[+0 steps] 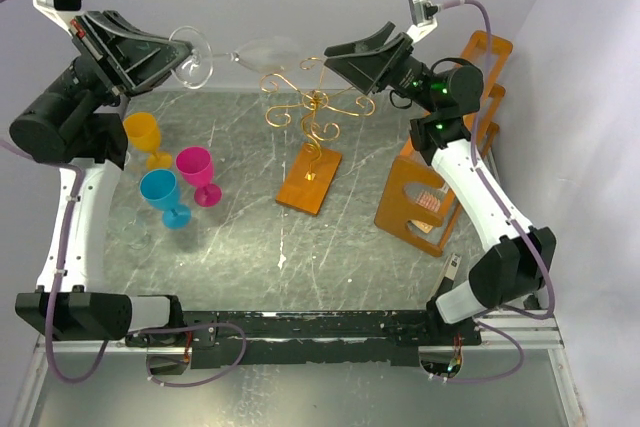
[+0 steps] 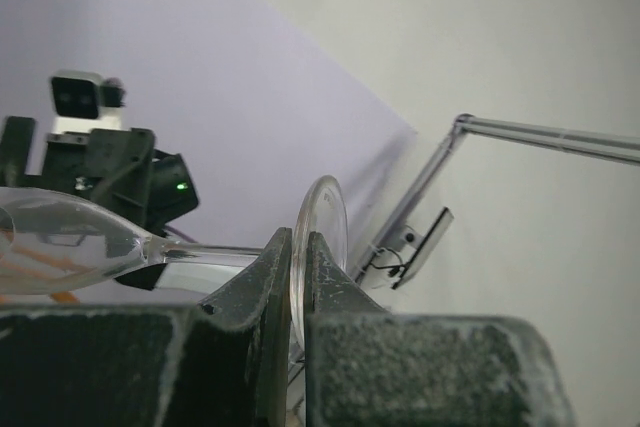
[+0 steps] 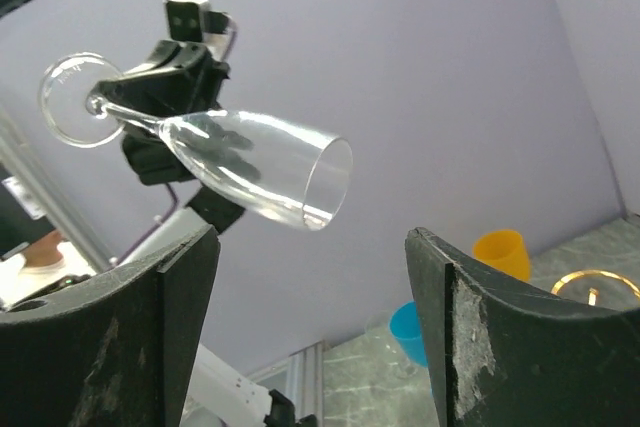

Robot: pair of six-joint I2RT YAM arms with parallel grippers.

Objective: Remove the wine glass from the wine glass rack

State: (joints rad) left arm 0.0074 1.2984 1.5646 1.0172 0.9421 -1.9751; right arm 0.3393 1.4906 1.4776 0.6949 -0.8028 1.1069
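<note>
The clear wine glass [image 1: 262,50] lies sideways in the air, above and to the left of the gold wire wine glass rack [image 1: 316,105] on its flat orange base [image 1: 310,179]. My left gripper [image 1: 183,59] is shut on the glass's round foot [image 2: 325,222], and the bowl [image 2: 60,245] points right. In the right wrist view the glass [image 3: 250,172] is held by its foot, its rim towards my right gripper [image 3: 310,247]. My right gripper [image 1: 338,55] is open and empty, just right of the bowl, above the rack. A gold rack loop [image 3: 595,285] shows low right.
Yellow [image 1: 145,135], magenta [image 1: 197,169] and blue [image 1: 163,192] goblets stand on the marble table at the left. A big orange frame with clear panels [image 1: 440,172] stands at the right, beside the right arm. The purple back wall is close behind both grippers.
</note>
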